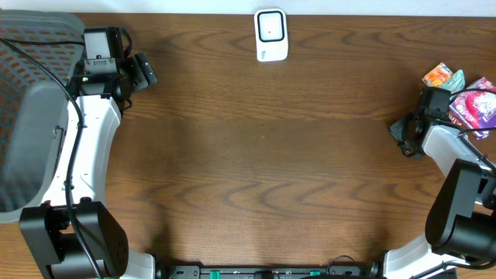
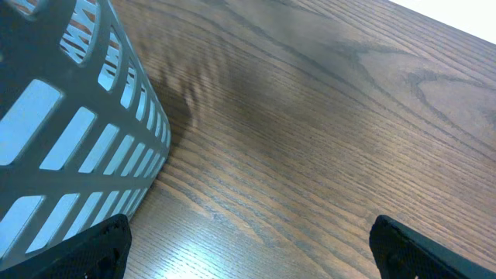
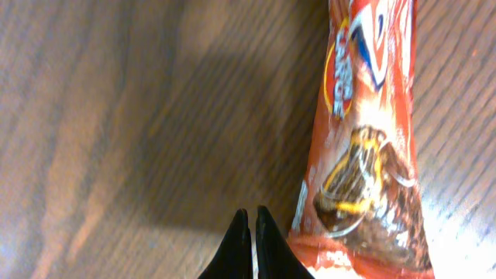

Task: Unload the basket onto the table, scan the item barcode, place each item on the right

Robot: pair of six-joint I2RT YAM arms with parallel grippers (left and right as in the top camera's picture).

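Logged left claw [image 1: 144,70] spread wide and empty, hovering at far left just beside grey basket [image 2: 77,139]. Logged right claw [image 3: 253,231] pinched fully shut on nothing, tips just beside orange-red snack packet [image 3: 364,155], which lay flat on desk [image 1: 256,170]. Noted cluster of packets [image 1: 465,93] at right edge, well apart from white scanner [image 1: 271,35] at far centre

One scanner [image 1: 271,35], one basket [image 1: 31,116], three packets [image 1: 474,107]
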